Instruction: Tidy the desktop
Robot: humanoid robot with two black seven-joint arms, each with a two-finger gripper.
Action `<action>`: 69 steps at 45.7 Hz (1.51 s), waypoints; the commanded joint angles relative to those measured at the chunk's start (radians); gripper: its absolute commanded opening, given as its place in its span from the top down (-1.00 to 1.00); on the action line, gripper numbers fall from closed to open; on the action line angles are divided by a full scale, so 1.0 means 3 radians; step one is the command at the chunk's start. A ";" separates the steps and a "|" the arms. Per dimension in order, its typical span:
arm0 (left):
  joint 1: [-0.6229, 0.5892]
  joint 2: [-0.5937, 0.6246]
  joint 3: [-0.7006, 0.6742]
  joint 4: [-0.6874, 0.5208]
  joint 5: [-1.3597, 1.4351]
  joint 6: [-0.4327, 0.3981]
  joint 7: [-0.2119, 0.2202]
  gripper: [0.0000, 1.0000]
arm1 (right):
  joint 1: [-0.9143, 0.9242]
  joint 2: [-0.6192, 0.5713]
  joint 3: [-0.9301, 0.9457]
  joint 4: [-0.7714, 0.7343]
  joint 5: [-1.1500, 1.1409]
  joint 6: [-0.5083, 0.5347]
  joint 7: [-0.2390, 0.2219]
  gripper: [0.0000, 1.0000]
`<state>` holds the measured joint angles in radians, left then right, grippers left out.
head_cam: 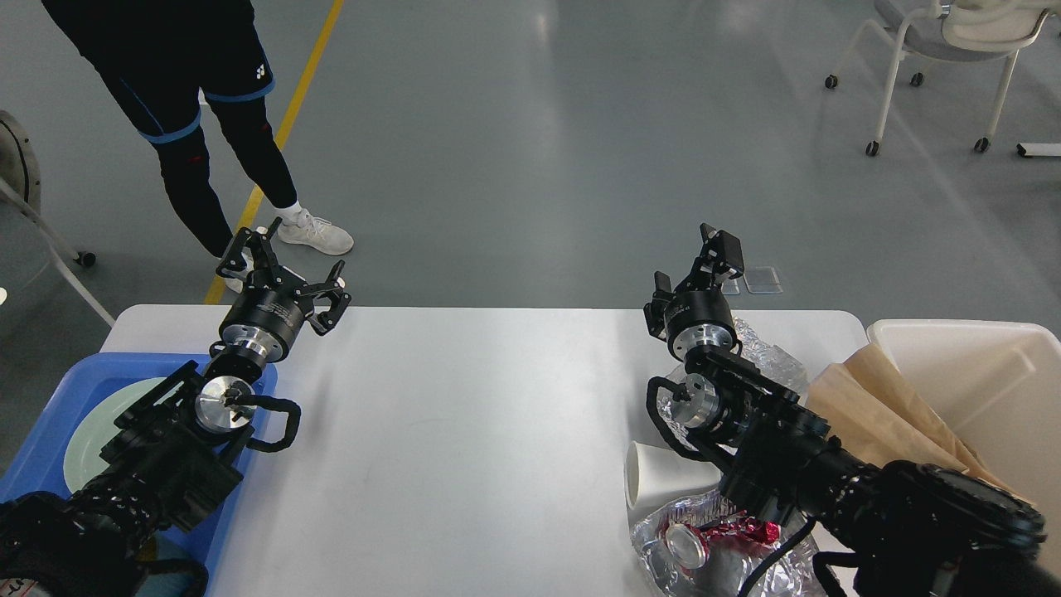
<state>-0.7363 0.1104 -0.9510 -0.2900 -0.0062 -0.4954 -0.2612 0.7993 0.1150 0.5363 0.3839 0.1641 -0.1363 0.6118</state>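
Desktop (481,431) spreads white before me. My left gripper (286,274) hovers over its far left edge, fingers spread, holding nothing. My right gripper (692,269) hangs at the far right, fingers apart, above crumpled foil (771,356). A paper cup (663,481) lies tipped near my right arm.

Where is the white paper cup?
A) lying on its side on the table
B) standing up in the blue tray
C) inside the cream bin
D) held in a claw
A: the white paper cup lies tipped over on the desktop, beside the crumpled foil.
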 commanded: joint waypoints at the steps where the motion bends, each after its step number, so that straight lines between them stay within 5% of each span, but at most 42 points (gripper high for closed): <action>1: 0.0000 0.0000 0.0000 0.0000 0.0000 0.0000 -0.0004 -0.95 | 0.0035 0.0026 0.0002 -0.0032 0.0000 -0.0016 -0.0014 -1.00; 14: 0.0000 0.0000 0.0000 0.0000 0.0000 0.0000 0.0001 -0.95 | 0.0403 -0.0025 -0.0034 0.0034 0.0015 -0.0006 -0.0030 -1.00; 27: 0.0000 0.0000 0.0000 0.0000 0.0000 0.0000 0.0001 -0.95 | 0.1185 -0.1134 -0.0846 0.0085 0.0113 0.0045 -0.0045 -1.00; 39: 0.0000 0.0000 0.0000 0.0000 0.0000 0.0000 0.0001 -0.95 | 0.1972 -0.1452 -0.2976 0.0423 0.0118 0.0250 -0.0045 -1.00; 49: 0.0000 0.0000 0.0000 0.0000 0.0000 0.0000 0.0001 -0.95 | 0.3342 -0.1309 -0.5386 0.1904 0.0077 0.0684 -0.0045 -1.00; 59: 0.0000 -0.0005 0.0000 0.0000 0.0000 0.0000 -0.0004 -0.95 | 0.4069 -0.1155 -0.5510 0.2799 0.0072 0.1767 -0.0060 -1.00; 63: 0.0000 0.0000 0.0000 0.0000 0.0000 0.0000 -0.0004 -0.95 | 0.4432 -0.1043 -0.5637 0.3336 -0.0208 0.2309 -0.0315 -1.00; 69: 0.0000 0.0000 0.0000 0.0000 0.0000 0.0000 -0.0004 -0.95 | 0.4775 -0.0767 -0.5812 0.3634 -0.0690 0.2504 -0.0908 -1.00</action>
<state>-0.7363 0.1102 -0.9510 -0.2899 -0.0062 -0.4955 -0.2623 2.1461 -0.1795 -1.1646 1.3998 0.0547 0.5545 0.4795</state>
